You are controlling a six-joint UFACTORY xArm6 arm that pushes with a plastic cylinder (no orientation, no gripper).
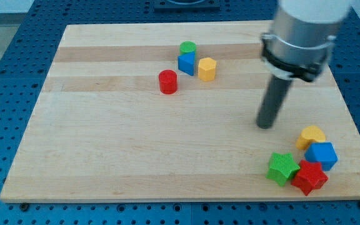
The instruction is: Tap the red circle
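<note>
Jaws absent: arm ends in a rod, tip [265,125] on the worktop [105,156], well right of the red circle [167,82]. Advise a straight leftward, slightly upward approach, stopping at contact, clear of the blue block [186,63].

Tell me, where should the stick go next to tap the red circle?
Probably slide my tip toward the view's left and slightly up: the red circle sits there alone, below the blue block, with bare board between.
</note>
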